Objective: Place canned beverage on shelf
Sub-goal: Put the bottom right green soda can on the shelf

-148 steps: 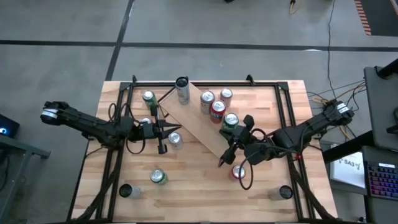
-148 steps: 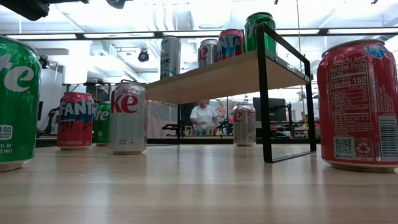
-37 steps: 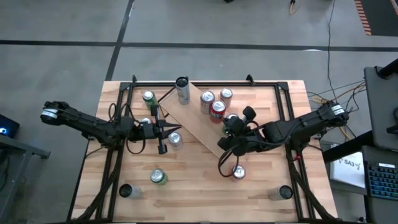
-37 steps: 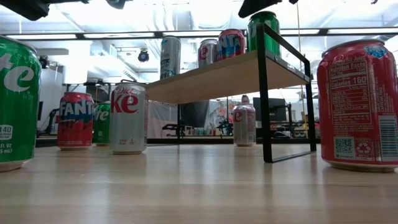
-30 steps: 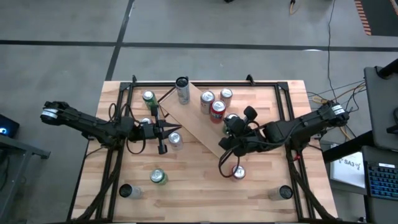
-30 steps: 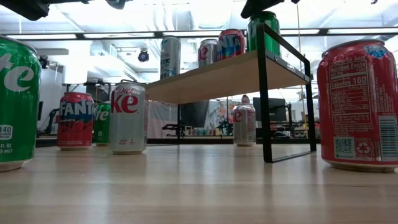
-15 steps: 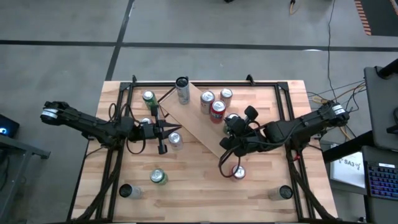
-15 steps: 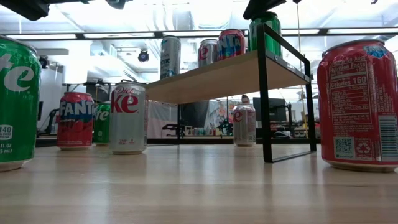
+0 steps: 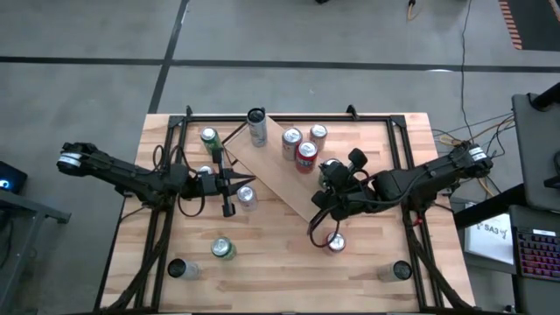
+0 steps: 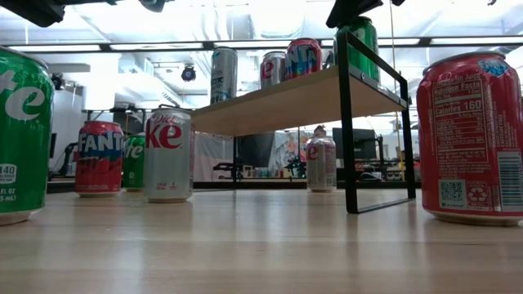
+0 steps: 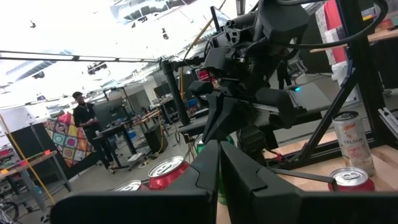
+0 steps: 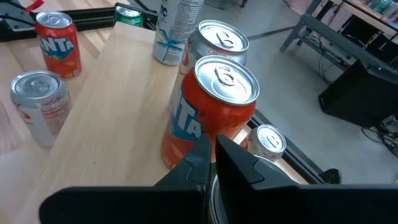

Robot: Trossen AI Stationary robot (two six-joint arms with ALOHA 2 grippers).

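Our right gripper [image 9: 325, 187] hovers fingers pinched empty over the green can [image 10: 360, 42] at the shelf [image 9: 289, 179] edge. One nudge could tip it off. Left gripper [image 9: 229, 185] idles, closed too.

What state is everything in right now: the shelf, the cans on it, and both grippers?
shelf: standing on the table, four cans on top.
green can: upright at the shelf's end, under the right gripper.
Fanta can: upright on the shelf.
tall silver can: upright at the shelf's far end.
right gripper: shut, at the green can's top.
left gripper: shut, empty, beside the shelf.
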